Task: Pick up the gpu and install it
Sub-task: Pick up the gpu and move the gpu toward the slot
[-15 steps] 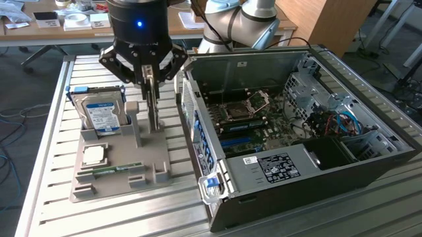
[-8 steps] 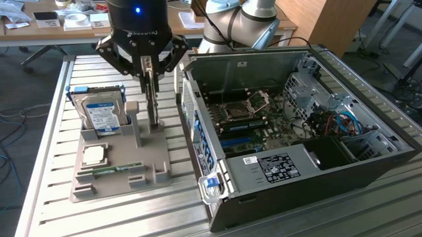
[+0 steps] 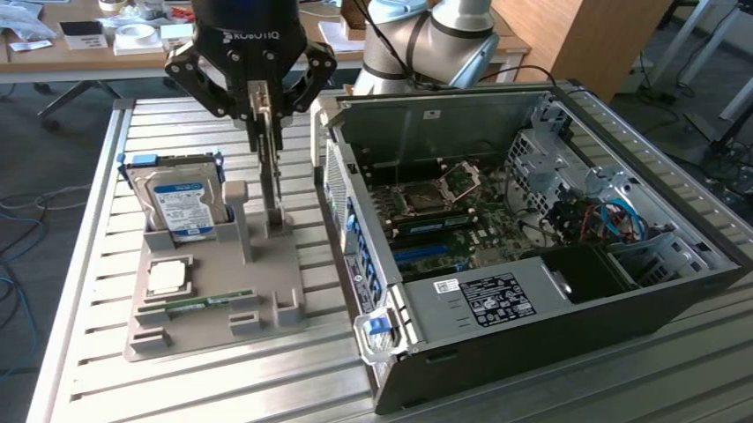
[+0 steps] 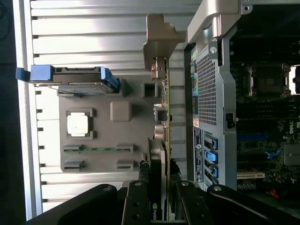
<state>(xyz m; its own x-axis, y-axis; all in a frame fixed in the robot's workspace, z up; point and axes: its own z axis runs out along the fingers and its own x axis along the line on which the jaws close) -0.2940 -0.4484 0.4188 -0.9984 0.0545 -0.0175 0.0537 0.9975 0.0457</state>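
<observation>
While fingers [image 4: 137, 206] of gripper [image 3: 268, 132] clench gpu [image 3: 274, 185] upright at gray fixture [image 3: 282, 313], install unstarted; open PC case [image 3: 659, 300] at 3 o'clock.

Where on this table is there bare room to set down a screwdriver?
Bare slats of the table: the patch between the grey parts holder and the table's nearest edge, the strip on the exterior view's left of the holder, and behind the hard drive. Crowded: the gap between holder and computer case, where the gripper clamps the gpu.
</observation>
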